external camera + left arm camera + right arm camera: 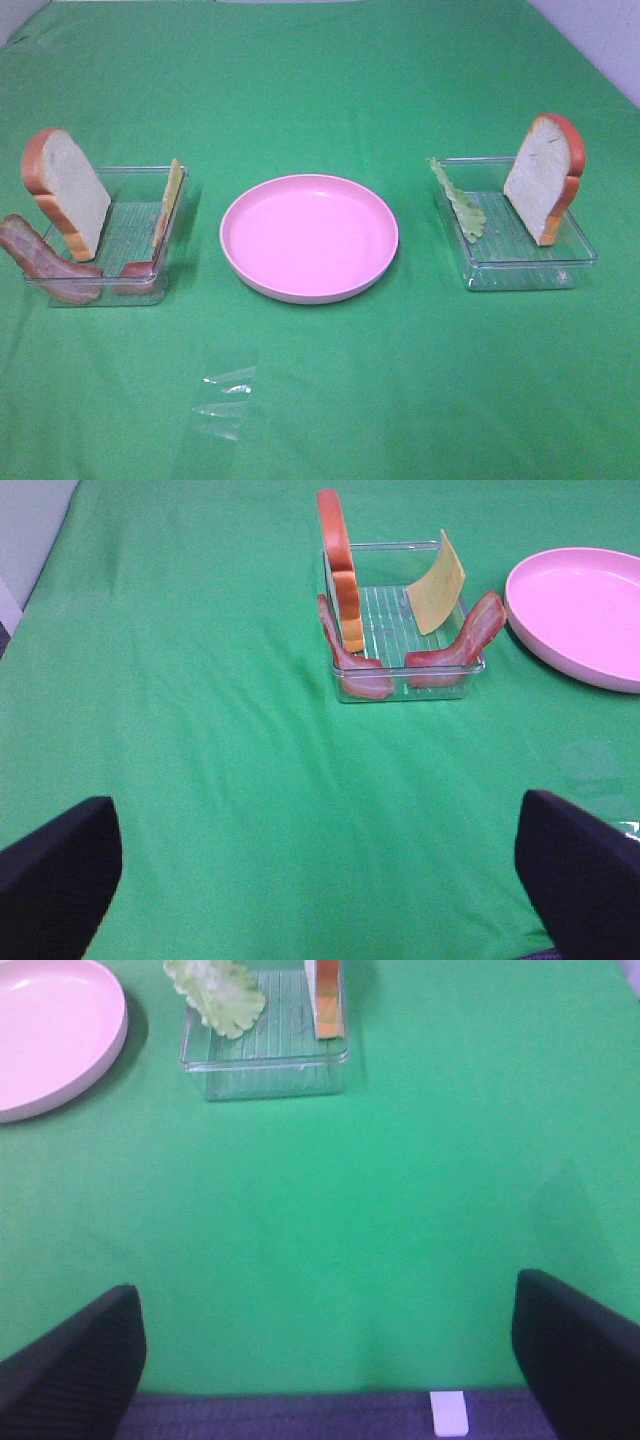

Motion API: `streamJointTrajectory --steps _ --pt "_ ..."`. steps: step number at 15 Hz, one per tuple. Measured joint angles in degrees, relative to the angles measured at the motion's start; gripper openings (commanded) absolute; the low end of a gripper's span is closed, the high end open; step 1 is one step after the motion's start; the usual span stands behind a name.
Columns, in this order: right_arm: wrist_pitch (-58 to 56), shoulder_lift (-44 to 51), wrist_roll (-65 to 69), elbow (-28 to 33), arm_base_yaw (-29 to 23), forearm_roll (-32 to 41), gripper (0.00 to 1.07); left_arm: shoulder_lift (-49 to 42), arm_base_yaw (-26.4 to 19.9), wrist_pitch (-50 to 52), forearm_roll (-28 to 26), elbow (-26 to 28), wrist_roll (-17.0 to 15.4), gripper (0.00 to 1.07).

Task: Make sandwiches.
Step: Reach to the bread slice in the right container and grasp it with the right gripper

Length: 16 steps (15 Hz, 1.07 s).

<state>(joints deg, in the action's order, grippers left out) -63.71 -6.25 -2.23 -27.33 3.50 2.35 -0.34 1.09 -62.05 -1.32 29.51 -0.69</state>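
Observation:
No stacked sandwich is in view; the parts stand apart. The left clear tray (128, 215) holds an upright bread slice (68, 192), a yellow cheese slice (172, 195) and two bacon strips (45, 262). The right clear tray (520, 250) holds lettuce (462, 203) and a second upright bread slice (545, 175). My left gripper (320, 880) is open and empty, well short of the left tray (385, 610). My right gripper (325, 1360) is open and empty, well short of the right tray (270, 1060). Neither gripper shows in the exterior view.
An empty round pink plate (308, 236) sits between the trays on the green cloth. A small piece of clear plastic (228, 400) lies on the cloth in front of the plate.

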Motion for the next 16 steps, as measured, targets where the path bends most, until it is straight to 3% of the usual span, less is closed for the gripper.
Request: streamJointTrajectory --steps 1,4,7,9,13,16 --pt "0.0 -3.09 0.0 -1.03 0.0 0.8 0.96 0.0 0.0 0.0 0.0 0.0 0.0 1.02" --pt "1.26 -25.73 0.0 -9.85 0.0 2.41 0.96 0.0 0.0 0.0 0.0 0.0 0.0 1.02" --pt "5.16 -48.59 -0.92 -22.52 0.0 2.41 0.96 0.0 0.0 0.0 0.0 0.0 0.0 1.02" --pt "7.91 -66.29 -2.69 -34.61 0.0 2.41 0.96 0.0 0.0 0.0 0.0 0.0 0.0 1.02" --pt "7.96 -88.52 -3.55 -51.85 0.0 2.41 0.96 0.0 0.0 0.0 0.06 0.0 0.0 1.02" --pt "7.1 -97.92 -4.07 -60.1 0.0 2.41 0.96 0.0 0.0 0.0 0.34 0.0 0.0 1.02"
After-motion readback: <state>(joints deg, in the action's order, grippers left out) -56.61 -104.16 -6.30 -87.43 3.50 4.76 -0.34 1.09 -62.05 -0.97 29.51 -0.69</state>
